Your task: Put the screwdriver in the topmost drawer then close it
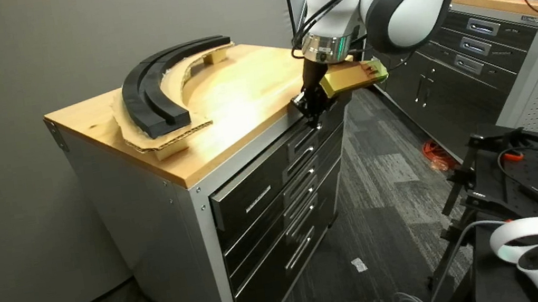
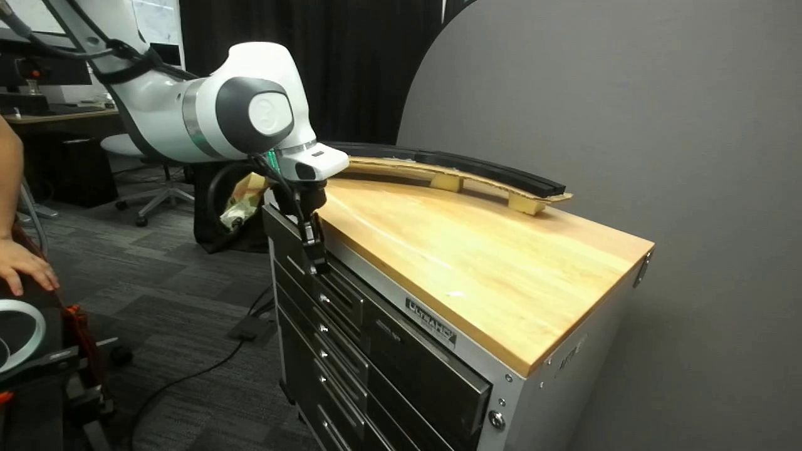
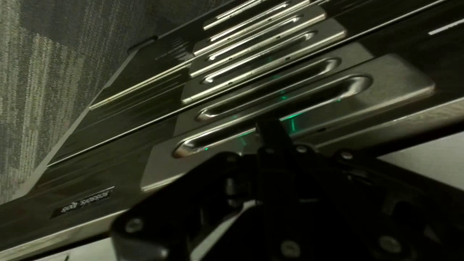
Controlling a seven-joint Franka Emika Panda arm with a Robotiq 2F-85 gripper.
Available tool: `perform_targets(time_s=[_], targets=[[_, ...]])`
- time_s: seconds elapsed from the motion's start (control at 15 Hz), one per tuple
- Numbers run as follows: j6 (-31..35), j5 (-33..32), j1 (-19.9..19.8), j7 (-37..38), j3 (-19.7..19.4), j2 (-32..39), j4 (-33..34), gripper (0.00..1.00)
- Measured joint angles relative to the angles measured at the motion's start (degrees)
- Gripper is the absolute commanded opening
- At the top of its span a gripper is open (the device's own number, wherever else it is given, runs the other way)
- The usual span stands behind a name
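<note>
The screwdriver does not show in any view. The topmost drawer [image 1: 240,211] is the dark metal front just under the wooden top. In both exterior views [image 2: 426,369] its front stands slightly out from the cabinet frame. Its recessed handle [image 3: 275,117] shows in the wrist view, with other drawer handles beyond it. My gripper [image 1: 315,120] points down in front of this drawer near its handle, also in an exterior view [image 2: 317,266]. In the wrist view the black fingers [image 3: 270,127] are together with nothing seen between them. I cannot tell whether they touch the drawer.
A black curved track [image 1: 148,94] on cardboard and blocks stands on the wooden cabinet top [image 1: 225,141]. A dark cart with a white controller [image 1: 533,244] stands in front of the cabinet. A person's hand [image 2: 25,263] shows at an exterior view's edge.
</note>
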Motion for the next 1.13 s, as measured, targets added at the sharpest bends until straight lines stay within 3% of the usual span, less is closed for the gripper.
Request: perform_targets(time_s=[0.07, 0.13, 0.2, 0.47, 0.67, 0.8, 0.87, 1.0, 1.13], targets=[[1.2, -0.1, 0.7, 0.4, -1.0, 0.4, 0.2, 0.00], [2.3, -0.3, 1.6, 0.7, -2.0, 0.8, 0.4, 0.26], [2.8, -0.9, 2.1, 0.9, -2.6, 1.1, 0.6, 0.27], [0.9, -4.0, 2.6, 0.7, -3.7, -0.4, 0.2, 0.56], [-7.8, -2.2, 1.5, -7.3, -2.2, -5.9, 0.1, 0.79], [-16.6, 2.0, -0.3, -16.0, 1.4, -10.8, 0.4, 0.94], [-21.3, 4.8, -0.9, -20.4, 3.3, -13.2, 0.9, 0.78], [-29.4, 9.4, -1.4, -27.3, 5.9, -16.7, 2.6, 0.91], [-31.6, 10.3, -1.5, -29.2, 6.5, -18.1, 3.2, 0.94]])
